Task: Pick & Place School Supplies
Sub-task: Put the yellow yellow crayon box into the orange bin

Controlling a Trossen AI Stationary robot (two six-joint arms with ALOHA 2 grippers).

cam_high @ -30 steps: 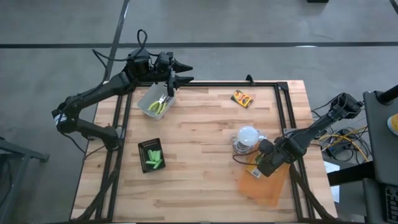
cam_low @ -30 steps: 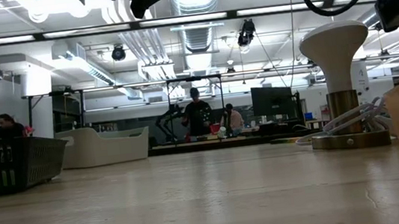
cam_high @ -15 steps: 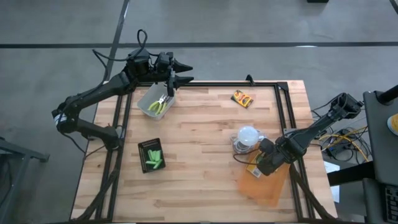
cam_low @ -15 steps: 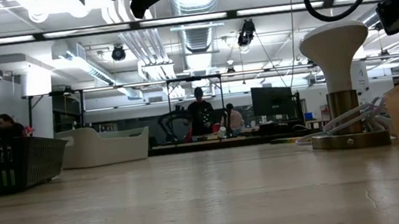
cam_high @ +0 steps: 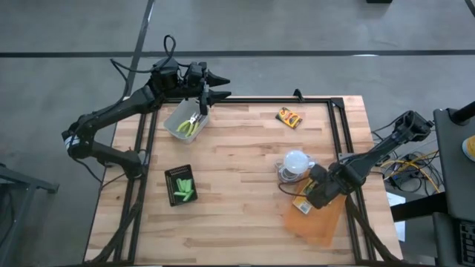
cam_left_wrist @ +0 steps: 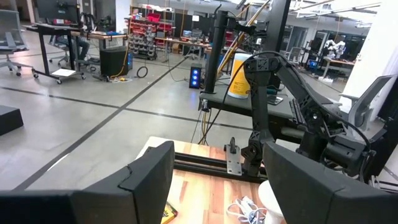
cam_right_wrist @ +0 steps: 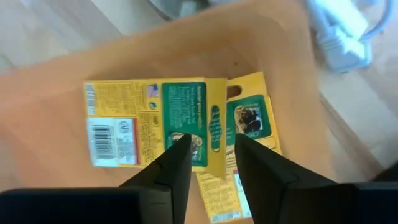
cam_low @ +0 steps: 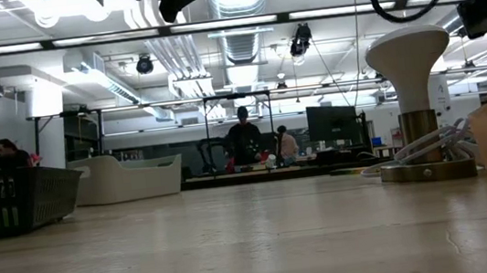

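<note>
Right hand [cam_right_wrist: 208, 165] just parted, fingers now narrow gap, hovering over two orange-yellow boxes [cam_right_wrist: 152, 124] lying overlapped in orange bin [cam_high: 319, 222] beside white lamp [cam_high: 295, 161]. I read this as release: boxes set down, nothing gripped. Third box [cam_high: 289, 116] lies far side of lamp (not yet moved). Left hand [cam_high: 211, 85] waits part open over clear bin with pliers [cam_high: 194, 122]; green sticks [cam_high: 183, 188] in black tray well left of lamp. Wooden tabletop [cam_high: 237, 170], open workshop behind, people at distant desks.
</note>
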